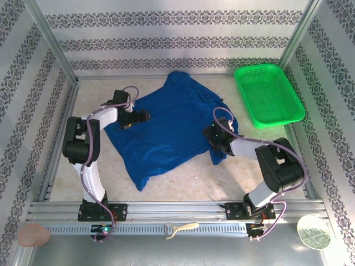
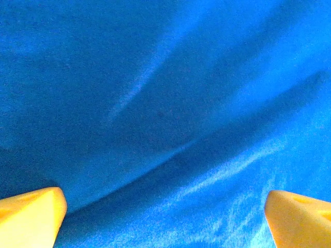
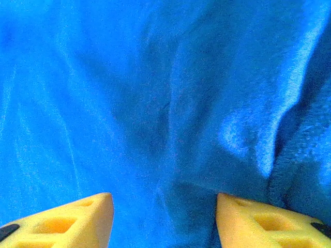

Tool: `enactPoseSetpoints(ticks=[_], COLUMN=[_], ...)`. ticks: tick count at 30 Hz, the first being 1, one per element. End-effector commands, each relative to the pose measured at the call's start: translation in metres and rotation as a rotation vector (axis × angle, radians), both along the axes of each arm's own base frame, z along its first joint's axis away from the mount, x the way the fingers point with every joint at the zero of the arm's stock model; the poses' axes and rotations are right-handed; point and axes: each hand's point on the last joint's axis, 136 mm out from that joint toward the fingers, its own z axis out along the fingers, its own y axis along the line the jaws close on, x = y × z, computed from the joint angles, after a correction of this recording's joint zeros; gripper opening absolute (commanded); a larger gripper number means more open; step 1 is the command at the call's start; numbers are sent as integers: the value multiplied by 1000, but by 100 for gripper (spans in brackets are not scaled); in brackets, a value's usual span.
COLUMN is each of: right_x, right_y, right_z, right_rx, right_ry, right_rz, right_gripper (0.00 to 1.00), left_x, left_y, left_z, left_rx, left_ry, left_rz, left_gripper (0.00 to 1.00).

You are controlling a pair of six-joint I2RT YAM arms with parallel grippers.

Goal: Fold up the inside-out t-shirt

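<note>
**Inside-out t-shirt (image 1: pixel 172 130) spread on the table (image 1: pixel 188 183), one gripper at each side edge.**
Left gripper (image 1: pixel 143 116) is over the shirt's left edge, jaws fully apart, holding nothing. Right gripper (image 1: pixel 212 135) is at the right edge, jaws partway apart astride a raised fold; whether they pinch it cannot be told. The cloth is royal blue, rumpled and creased.

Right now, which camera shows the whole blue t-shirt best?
The top external view. There the whole royal blue t-shirt lies spread on the table, so you can see its outline. The left wrist view gives a close patch of gently wrinkled cloth. The right wrist view gives a close patch with deeper folds.
</note>
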Motion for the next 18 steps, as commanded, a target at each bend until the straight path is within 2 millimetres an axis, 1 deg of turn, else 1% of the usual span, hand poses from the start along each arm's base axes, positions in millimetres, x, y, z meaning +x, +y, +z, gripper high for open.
enactPoseSetpoints(ticks=[1,4,7,9,10,11,12,13,14,15,16,17,18], right_x=[-6,10,34,56,67,83,100,112,128,139,144,146,144], right_y=[-9,-5,-3,-2,-3,-3,-2,1,8,15,18,20,20], right_z=[-25,-24,-21,-18,-16,-12,-5,1,13,29,43,62,79], right_rx=[-29,-34,-46,-49,-53,-59,-64,-63,-54,-52,-61,-83,-110], right_ry=[126,139,153,158,155,139,121,100,54,7,-28,-68,-110], right_rz=[-33,-29,-18,-4,3,21,50,77,131,189,227,262,286], right_gripper=[58,58,58,58,58,58,58,58,58,57,56,56,57], left_x=[-39,-68,-99,-118,-126,-132,-136,-138,-138,-136,-133,-126,-119], left_y=[3,1,-5,-14,-23,-35,-46,-57,-71,-83,-92,-100,-103], left_z=[-15,-18,-19,-17,-13,-9,-2,5,18,30,40,56,68], left_rx=[-46,-96,-175,-241,-276,-306,-321,-328,-343,-354,-365,-376,-368], left_ry=[79,92,102,91,83,72,58,43,16,-2,-16,-43,-67], left_rz=[58,101,177,218,228,221,208,190,154,129,102,75,62], left_gripper=[100,100,100,100,100,100,100,100,100,100,100,100,100])
